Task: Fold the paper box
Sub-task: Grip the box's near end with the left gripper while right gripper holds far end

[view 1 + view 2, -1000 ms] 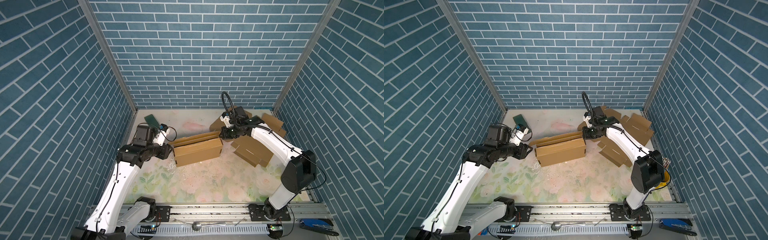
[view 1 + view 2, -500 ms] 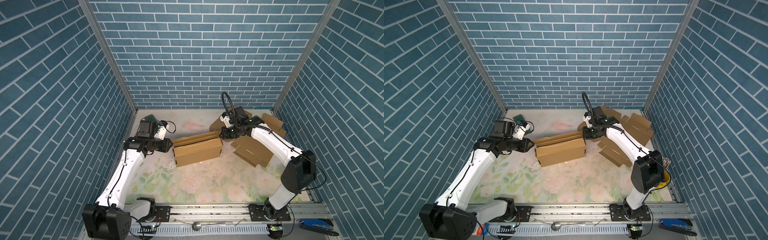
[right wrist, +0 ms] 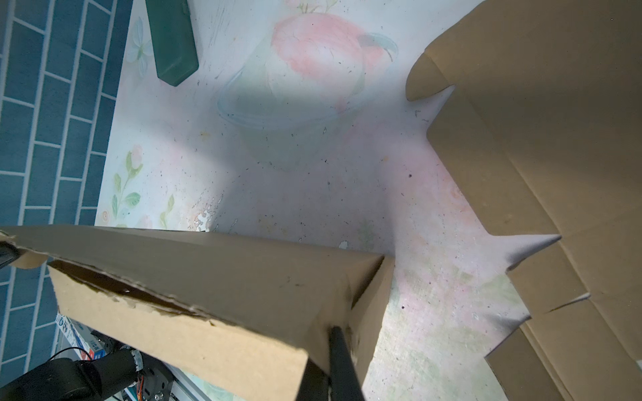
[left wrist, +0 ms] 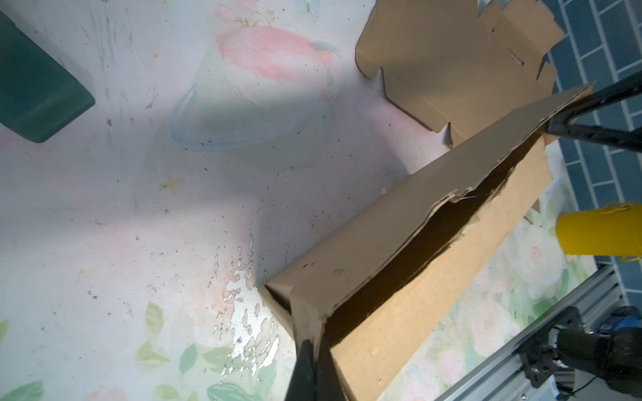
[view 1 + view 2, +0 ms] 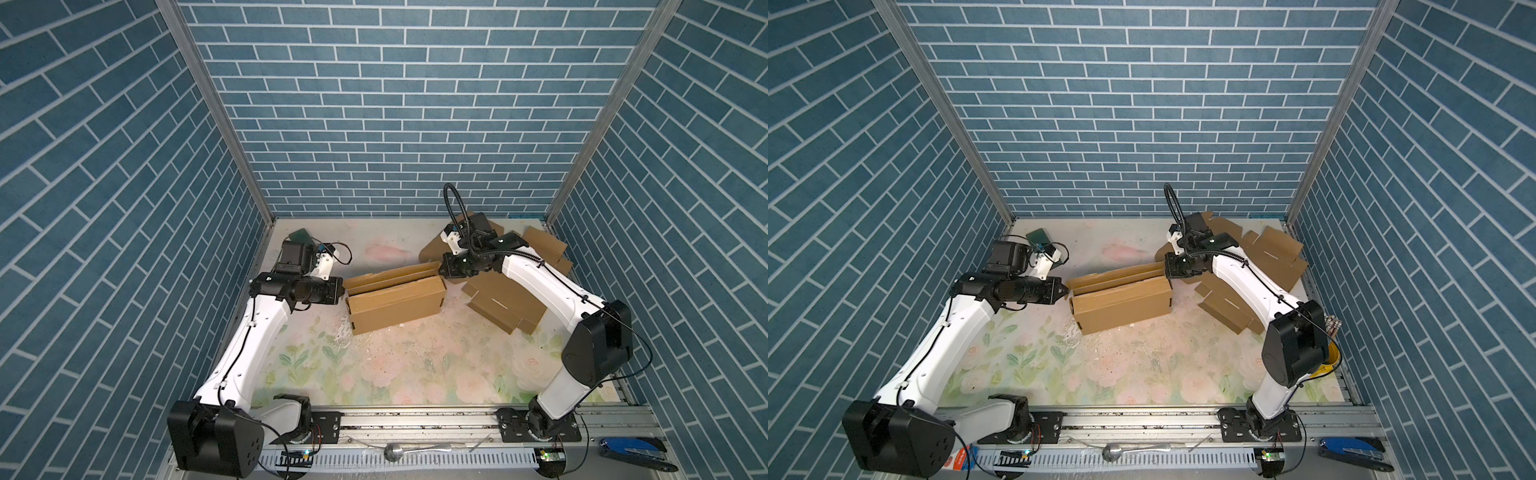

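While left pincer (image 5: 342,289), right pincer (image 5: 442,272) clamp box (image 5: 395,307) end edges, front mat (image 5: 415,365) open.

The half-folded cardboard box (image 5: 395,303) sits mid-table on the flowery mat (image 5: 395,374). The left gripper (image 5: 341,286) is clamped on its left end and the right gripper (image 5: 444,270) pinches the back flap's right corner. Flat cardboard sheets (image 5: 498,301) are piled just right of it.

The left arm (image 5: 266,328) and the right arm (image 5: 536,282) have white shells and black joint housings. A thin black cable (image 5: 561,277) runs along each shell.
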Motion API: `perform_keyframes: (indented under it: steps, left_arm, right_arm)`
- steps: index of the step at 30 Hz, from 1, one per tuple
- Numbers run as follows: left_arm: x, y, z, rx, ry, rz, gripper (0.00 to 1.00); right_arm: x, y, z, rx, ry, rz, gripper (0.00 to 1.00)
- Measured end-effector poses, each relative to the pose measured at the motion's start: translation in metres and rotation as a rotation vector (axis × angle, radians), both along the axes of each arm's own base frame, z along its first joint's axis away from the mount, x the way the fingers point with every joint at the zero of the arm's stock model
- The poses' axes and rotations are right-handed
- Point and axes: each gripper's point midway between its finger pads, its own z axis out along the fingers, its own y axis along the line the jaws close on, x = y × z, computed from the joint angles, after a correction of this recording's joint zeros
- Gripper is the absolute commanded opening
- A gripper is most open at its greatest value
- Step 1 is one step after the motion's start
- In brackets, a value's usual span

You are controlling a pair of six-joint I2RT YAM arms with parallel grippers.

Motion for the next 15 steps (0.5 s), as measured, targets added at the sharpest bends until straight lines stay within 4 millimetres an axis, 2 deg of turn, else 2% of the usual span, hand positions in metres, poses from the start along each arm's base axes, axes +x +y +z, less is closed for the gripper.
perform_keyframes:
  steps: [15]
  left_arm:
    - [0.0036,-0.0070,-0.0088,-0.161,0.044,0.150,0.00]
  right_arm:
    - [0.0023,-0.0004,-0.0001,-0.003,-0.007,-0.007,0.00]
